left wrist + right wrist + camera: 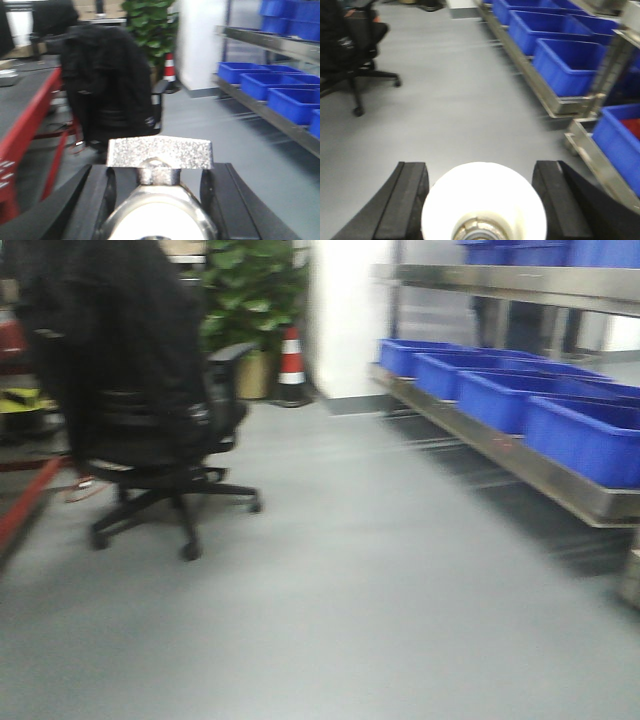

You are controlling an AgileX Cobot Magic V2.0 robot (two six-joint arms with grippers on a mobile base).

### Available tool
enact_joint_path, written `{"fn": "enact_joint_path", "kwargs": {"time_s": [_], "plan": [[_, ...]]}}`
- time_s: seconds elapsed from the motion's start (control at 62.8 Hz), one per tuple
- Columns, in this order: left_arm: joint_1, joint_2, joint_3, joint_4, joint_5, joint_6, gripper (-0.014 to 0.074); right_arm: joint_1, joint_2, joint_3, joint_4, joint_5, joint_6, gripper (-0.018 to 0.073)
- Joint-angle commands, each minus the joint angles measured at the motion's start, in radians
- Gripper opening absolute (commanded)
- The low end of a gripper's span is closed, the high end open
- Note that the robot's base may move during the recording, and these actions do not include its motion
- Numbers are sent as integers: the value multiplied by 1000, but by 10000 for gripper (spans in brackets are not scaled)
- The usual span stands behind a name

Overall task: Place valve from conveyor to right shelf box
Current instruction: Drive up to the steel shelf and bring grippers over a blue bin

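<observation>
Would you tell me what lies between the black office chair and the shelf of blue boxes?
Nothing but bare grey floor separates the office chair from the shelf of blue boxes, shown clearest in the front-facing view.

No readable text, labels, numbers; small white mark on black jacket too blurred.

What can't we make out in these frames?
Valve: left wrist view, lower body cut by bottom edge.
White round part: right wrist view, overexposed, cut by bottom edge; identity unclear.
Bins: front view, motion blur, walls hide contents.
Conveyor: left wrist view, mostly off the left edge.
</observation>
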Motion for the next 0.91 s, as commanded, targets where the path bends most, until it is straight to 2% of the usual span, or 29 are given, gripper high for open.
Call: {"fn": "enact_joint_path", "kwargs": {"time_s": [0.0,0.892], "plan": [[-4,-7,-6,-3,-59,-2,-111,-3,-12,-10,-6,-76,-5,-162],[-4,-7,-6,-3,-59,-2,-111,-3,-12,-10,-6,-76,-5,-162]]}}
